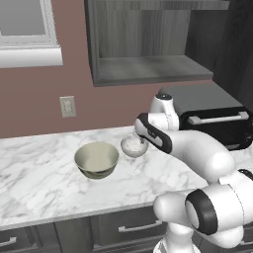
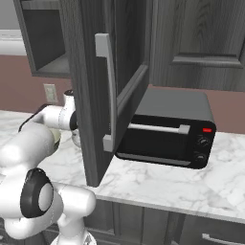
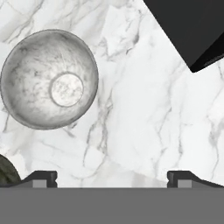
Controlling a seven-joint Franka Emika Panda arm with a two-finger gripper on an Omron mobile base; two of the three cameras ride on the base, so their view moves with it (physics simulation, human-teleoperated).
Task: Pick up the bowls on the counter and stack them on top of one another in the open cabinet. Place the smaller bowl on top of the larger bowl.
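Bowls sit side by side on the counter (image 1: pixel 59 173): the larger bowl (image 1: pixel 96 159), olive-beige with a cream inside, and just to its right the smaller bowl (image 1: pixel 134 146), glassy and pale. Both are upright, close together, perhaps not quite touching. The gripper (image 3: pixel 112 177) hangs above bare marble beside the smaller bowl, jaws spread wide and holding nothing. Above, the open cabinet (image 1: pixel 148 69) shows its flat shelf. A black toaster oven (image 2: pixel 167 131) stands to the right.

Even, bright, rendered light; sharp throughout.
Soft shadow lies on the larger bowl's own lower side; no glare or blur is seen.
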